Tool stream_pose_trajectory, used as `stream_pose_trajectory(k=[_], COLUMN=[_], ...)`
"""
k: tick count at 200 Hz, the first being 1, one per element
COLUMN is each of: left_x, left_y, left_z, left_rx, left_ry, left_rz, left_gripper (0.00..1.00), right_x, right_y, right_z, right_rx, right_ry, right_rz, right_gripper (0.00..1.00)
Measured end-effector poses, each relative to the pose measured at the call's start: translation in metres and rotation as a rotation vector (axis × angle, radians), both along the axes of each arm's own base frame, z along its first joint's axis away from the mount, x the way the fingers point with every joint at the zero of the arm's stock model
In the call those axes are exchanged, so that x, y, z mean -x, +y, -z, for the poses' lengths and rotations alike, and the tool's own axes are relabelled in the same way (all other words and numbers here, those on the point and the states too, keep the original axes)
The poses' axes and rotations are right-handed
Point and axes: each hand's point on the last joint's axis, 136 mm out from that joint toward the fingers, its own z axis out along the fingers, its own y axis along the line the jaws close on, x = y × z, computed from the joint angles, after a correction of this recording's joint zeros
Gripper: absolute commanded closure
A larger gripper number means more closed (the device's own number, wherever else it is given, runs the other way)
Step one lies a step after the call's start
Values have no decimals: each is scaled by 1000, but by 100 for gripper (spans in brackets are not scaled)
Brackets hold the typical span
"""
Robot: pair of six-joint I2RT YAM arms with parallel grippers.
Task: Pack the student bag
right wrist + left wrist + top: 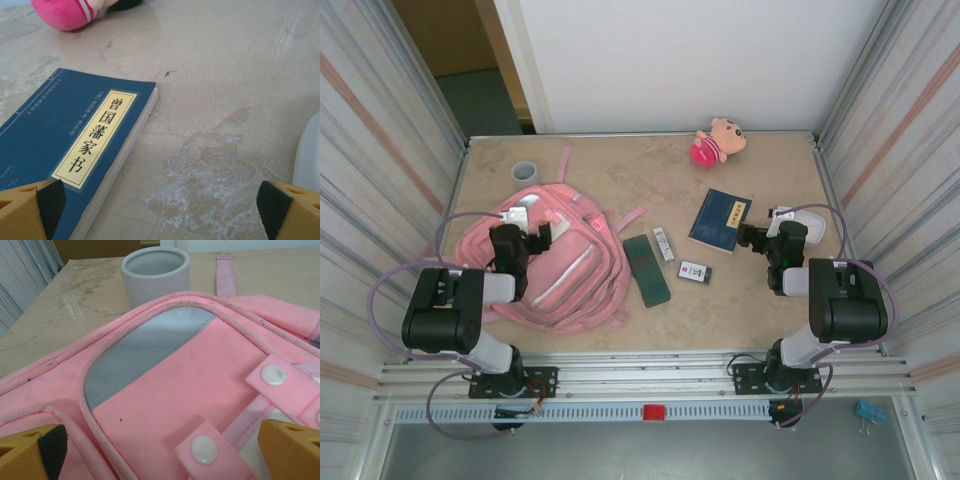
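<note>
The student bag, a large soft pink backpack, lies flat on the left half of the table. In the left wrist view its pink fabric with a grey panel and white snap tabs spreads just under my left gripper. That left gripper hovers open over the bag's upper left part, with nothing between its fingers. Over bare table, my right gripper also stands open, just right of a blue book. The right wrist view has the book left of that gripper.
A grey cup stands beyond the bag, close ahead in the left wrist view. A pink plush doll sits at the back. A dark green case, a small white stick and a small black card lie mid-table. A white object lies right of my right gripper.
</note>
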Motion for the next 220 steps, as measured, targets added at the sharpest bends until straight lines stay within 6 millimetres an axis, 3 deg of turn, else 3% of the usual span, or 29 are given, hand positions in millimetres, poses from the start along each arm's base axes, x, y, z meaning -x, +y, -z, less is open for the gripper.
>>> stream_pose_trajectory(k=[154, 168, 179, 201, 220], left_x=[2, 6, 9, 11, 2], left_y=[-4, -12, -20, -42, -45], left_z=[-3, -6, -9, -33, -81], left_rx=[-7, -25, -55, -83, -19], left_ry=[-8, -21, -17, -1, -41], left_rz=[6, 23, 37, 81, 49], left_gripper=[2, 2, 3, 4, 7], right_x=[1, -2, -6, -18, -23], right_y=[-5, -8, -9, -1, 14], right_z=[-5, -24, -53, -136, -211], right_rx=[3, 2, -8, -49, -94], right_ry=[24, 24, 2, -63, -131], right_rz=[24, 35, 39, 4, -36], right_gripper=[1, 1, 1, 1, 1])
